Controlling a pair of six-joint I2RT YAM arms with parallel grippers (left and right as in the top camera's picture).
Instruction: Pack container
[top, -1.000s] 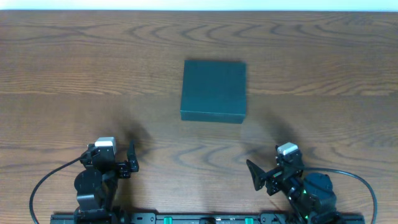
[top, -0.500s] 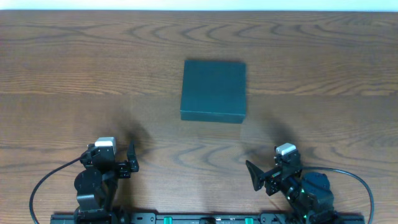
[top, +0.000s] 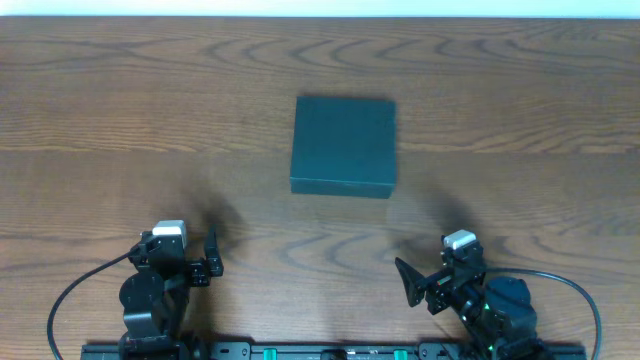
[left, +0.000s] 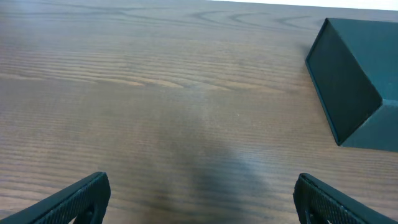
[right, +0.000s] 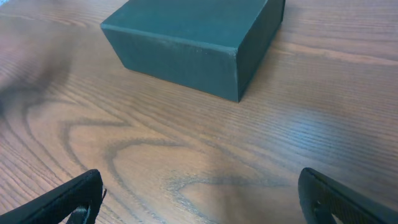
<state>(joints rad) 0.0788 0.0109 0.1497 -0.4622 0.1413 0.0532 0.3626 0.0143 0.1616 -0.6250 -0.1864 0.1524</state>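
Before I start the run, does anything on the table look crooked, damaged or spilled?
Nothing stands out. The matte dark teal square cardboard box sits flat on the wooden table, lid shut, no dents. The left end effector and right end effector are open, apart from it.

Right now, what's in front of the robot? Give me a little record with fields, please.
Surface: wooden table
Object: one dark square box, the container, lid shut, near the middle of the table
Left hand: open, empty, apart from the container
Right hand: open, empty, apart from the container
Things to pack: none in view
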